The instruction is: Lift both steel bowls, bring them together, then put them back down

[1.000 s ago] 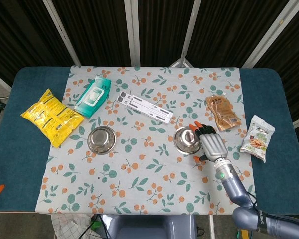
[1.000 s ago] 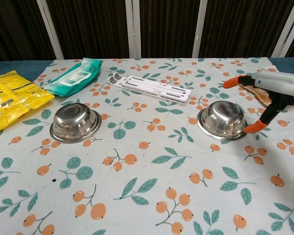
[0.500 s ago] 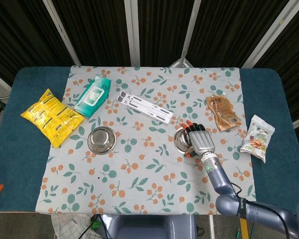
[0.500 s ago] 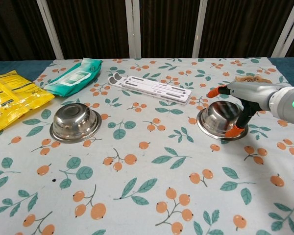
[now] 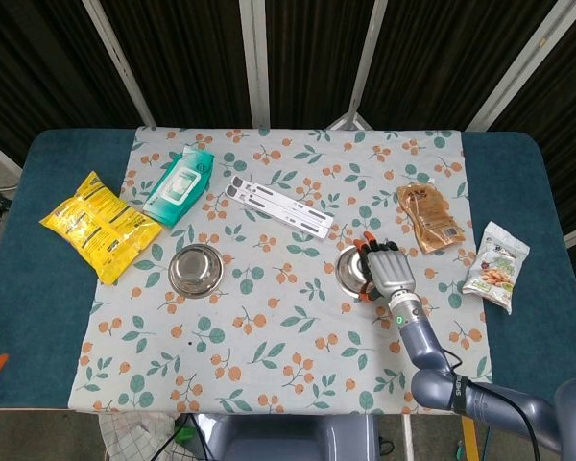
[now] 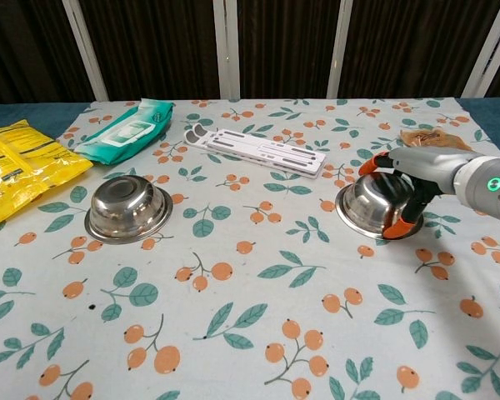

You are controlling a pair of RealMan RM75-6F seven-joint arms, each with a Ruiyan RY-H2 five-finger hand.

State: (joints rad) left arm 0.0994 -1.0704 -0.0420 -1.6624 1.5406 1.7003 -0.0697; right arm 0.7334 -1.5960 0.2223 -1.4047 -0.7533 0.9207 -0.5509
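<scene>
Two steel bowls stand on the floral cloth. The left bowl (image 5: 196, 269) (image 6: 127, 208) sits alone, with no hand near it. My right hand (image 5: 389, 269) (image 6: 418, 173) reaches over the right bowl (image 5: 349, 272) (image 6: 365, 200) from its right side. Its orange fingertips (image 6: 371, 163) lie on the far rim and the thumb presses the near right rim, so the hand grips the bowl. This bowl rests on the cloth. Only a fingertip of my left hand shows, at the left edge of the head view.
A yellow bag (image 5: 99, 226) and a teal wipes pack (image 5: 180, 185) lie left of the bowls. A white flat rack (image 5: 280, 206) lies behind them. A brown pouch (image 5: 428, 216) and a snack bag (image 5: 496, 266) lie right of my hand.
My right hand moved left from beside the right bowl onto it, and its fingers closed over the rim. The left bowl has not moved.
</scene>
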